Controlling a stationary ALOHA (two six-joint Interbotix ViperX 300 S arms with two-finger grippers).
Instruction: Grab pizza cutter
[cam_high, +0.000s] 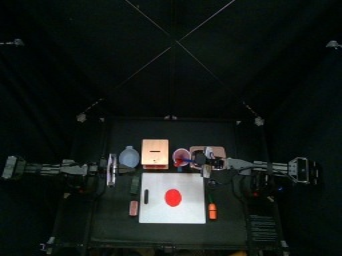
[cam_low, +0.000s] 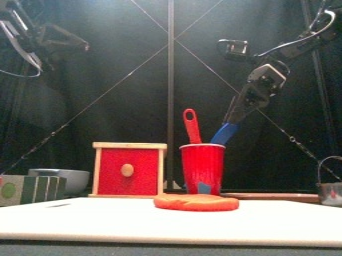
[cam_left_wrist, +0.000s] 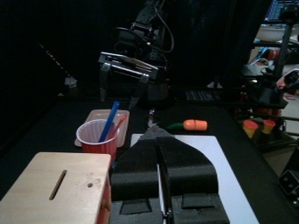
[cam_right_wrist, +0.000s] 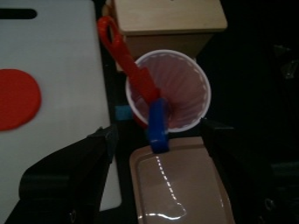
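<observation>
with its jaws spread wide above the red cup, the right gripper must next descend and close on the pizza cutter's blue handle.

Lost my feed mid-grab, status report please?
Right gripper open above red plastic cup, holding nothing. Left gripper shut, resting aside. Red-and-blue utensils stand in cup; cutter not identifiable. Nothing blocks.

A robot lab test cell: a small black table sits penned in by black curtains, with taut cords crossing overhead and two black arms mounted at its sides. Past the curtains, the left wrist view shows shelves cluttered with equipment in a workroom
</observation>
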